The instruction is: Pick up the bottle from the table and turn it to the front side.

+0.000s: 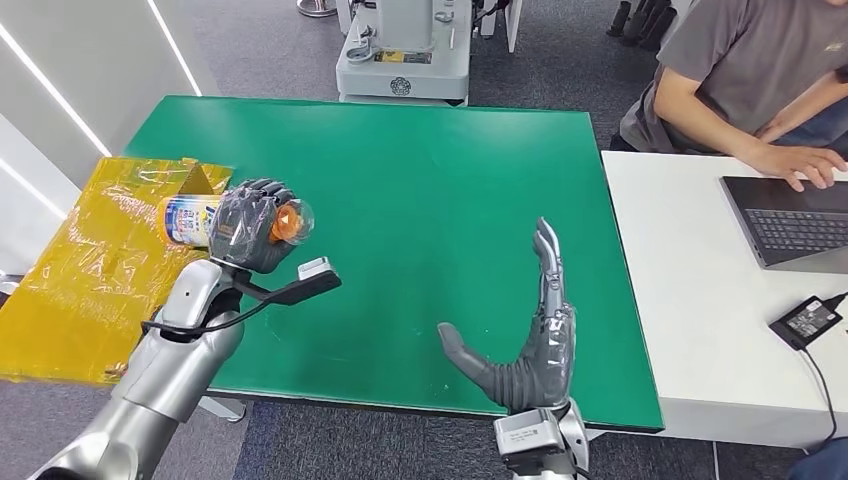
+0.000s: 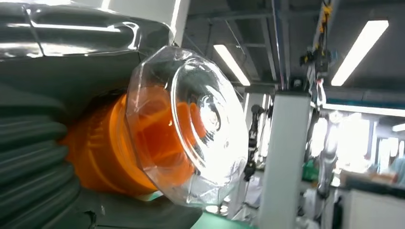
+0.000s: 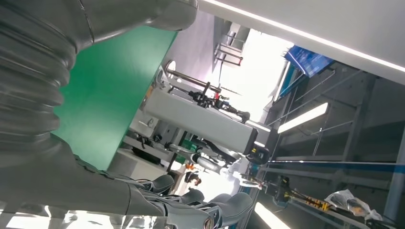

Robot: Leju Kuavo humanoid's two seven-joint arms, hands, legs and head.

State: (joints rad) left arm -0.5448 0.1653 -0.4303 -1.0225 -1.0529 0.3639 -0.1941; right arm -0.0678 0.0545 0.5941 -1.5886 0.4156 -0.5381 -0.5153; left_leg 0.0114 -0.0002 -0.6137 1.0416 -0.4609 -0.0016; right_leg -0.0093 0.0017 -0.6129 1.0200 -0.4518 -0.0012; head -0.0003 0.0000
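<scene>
Already the pick-up looks done: the left robot hand (image 1: 250,226) has its fingers wrapped around the bottle (image 1: 195,219) and holds it in the air above the left end of the green surface (image 1: 430,190), next to a yellow wrapped box (image 1: 95,260) that stands on that end. The bottle lies roughly level. Its long axis runs left to right across the head view, with the labelled body sticking out of the hand toward the yellow box and the orange cap (image 1: 287,222), under a clear dome, pointing toward the middle of the surface. In the left wrist view the clear dome over the cap (image 2: 191,126) faces almost straight out past the fingers, which fits that reading. What is left, I judge, is the turn itself: whether the label's front side faces forward yet is not clear, since the fingers cover much of it.

Further right, the right robot hand (image 1: 525,335) holds nothing; it stands edge-up above the near part of the surface with fingers straight together and thumb spread apart, well clear of the bottle. At the far right, a person (image 1: 745,80) works at a laptop (image 1: 790,215) on a white table (image 1: 690,300).
</scene>
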